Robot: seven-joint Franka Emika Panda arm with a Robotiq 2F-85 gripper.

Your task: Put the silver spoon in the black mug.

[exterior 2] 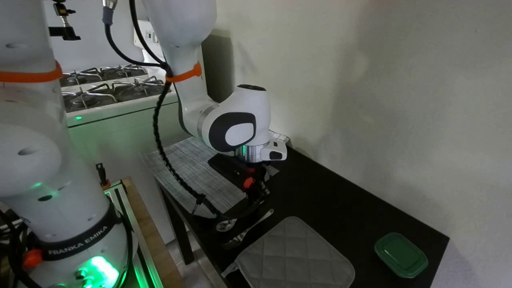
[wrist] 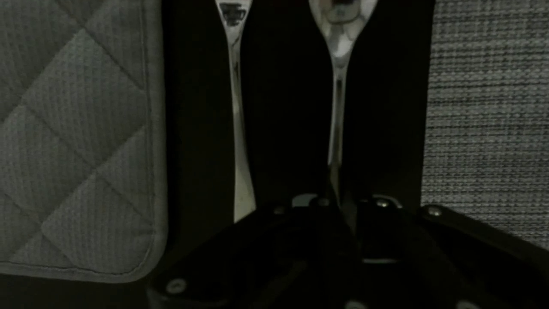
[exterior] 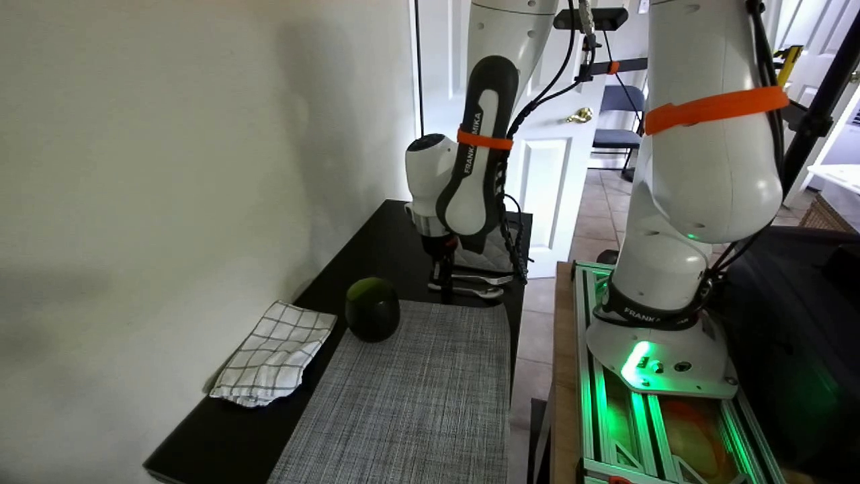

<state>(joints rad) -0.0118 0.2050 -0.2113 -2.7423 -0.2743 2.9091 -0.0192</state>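
Silver spoon (wrist: 339, 90) pickup seems underway, tool (wrist: 345, 202) clenched or not I cannot tell; next, lift toward the black mug (exterior: 373, 312), leftward in an exterior view.

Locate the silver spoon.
In the wrist view, the silver spoon lies right of centre, between the fork on its left and the grey placemat on its right.

The spoon (wrist: 338, 96) is silver, the mug (exterior: 372, 314) greenish-black, the cloth (exterior: 275, 353) checked.
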